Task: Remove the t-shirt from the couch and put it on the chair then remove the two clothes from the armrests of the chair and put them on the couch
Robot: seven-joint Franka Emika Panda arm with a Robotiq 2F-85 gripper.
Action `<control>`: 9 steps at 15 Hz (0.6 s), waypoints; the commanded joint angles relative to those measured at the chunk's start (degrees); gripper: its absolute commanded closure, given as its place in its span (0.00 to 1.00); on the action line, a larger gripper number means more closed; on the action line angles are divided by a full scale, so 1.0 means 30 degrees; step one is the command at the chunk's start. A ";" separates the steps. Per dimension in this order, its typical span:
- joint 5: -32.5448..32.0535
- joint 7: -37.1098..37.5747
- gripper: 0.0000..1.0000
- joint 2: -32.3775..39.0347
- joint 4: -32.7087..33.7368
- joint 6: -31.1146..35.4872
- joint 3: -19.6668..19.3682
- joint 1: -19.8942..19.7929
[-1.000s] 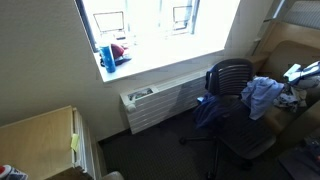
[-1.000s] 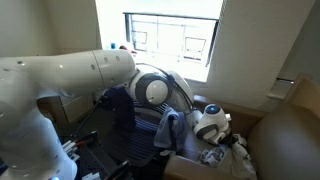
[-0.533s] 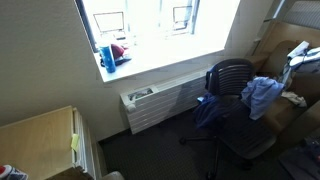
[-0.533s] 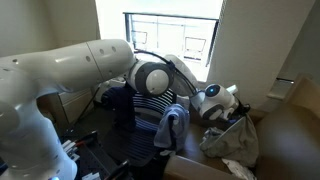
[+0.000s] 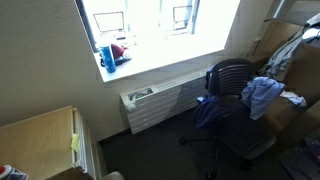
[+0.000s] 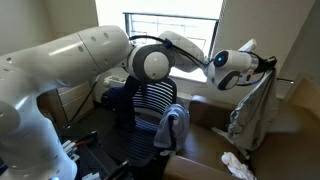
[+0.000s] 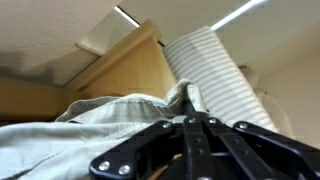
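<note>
The tool is clamped shut on a fold of the t-shirt. In the wrist view the pale cloth bunches right behind the closed fingers, with a tan surface and a white striped shape beyond.

What we notice most is height. A second ago the tool was down at the seat of the couch with the garment crumpled under it; half a second ago it was partway up; now the tool sits in the upper right of the frame and the t-shirt hangs from it at full length. We judge the pick a success: the shirt is off the cushion, or very nearly, though we cannot tell whether its hem is clear of the seat. The carry to the chair has yet to begin.

The t-shirt looks limp and cream-grey, pinched at one point and falling in long loose folds, so we expect it to swing and trail on the way across. A small pale scrap lies on the couch below it; we cannot say what it is.

Farther off, at the right edge of an exterior view, the same garment dangles in front of the couch back. The chair stands at centre right with its seat free, the light blue garment and the dark navy garment draped at its sides, untouched.
</note>
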 commanded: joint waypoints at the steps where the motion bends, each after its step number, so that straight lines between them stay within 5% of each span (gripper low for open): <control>1: 0.3106 0.0426 1.00 0.0253 0.3148 -0.0020 -0.2289 0.0687; 2: 0.3387 0.0417 1.00 0.0053 0.3684 -0.0030 -0.2228 0.0621; 3: -0.0232 0.0240 1.00 -0.1523 0.2216 -0.0560 0.1360 -0.0135; 6: -0.4399 0.0315 1.00 -0.2804 0.2540 -0.4331 0.5532 -0.1102; 9: -0.5236 -0.2137 1.00 -0.5155 0.0025 -0.7156 0.9586 -0.2502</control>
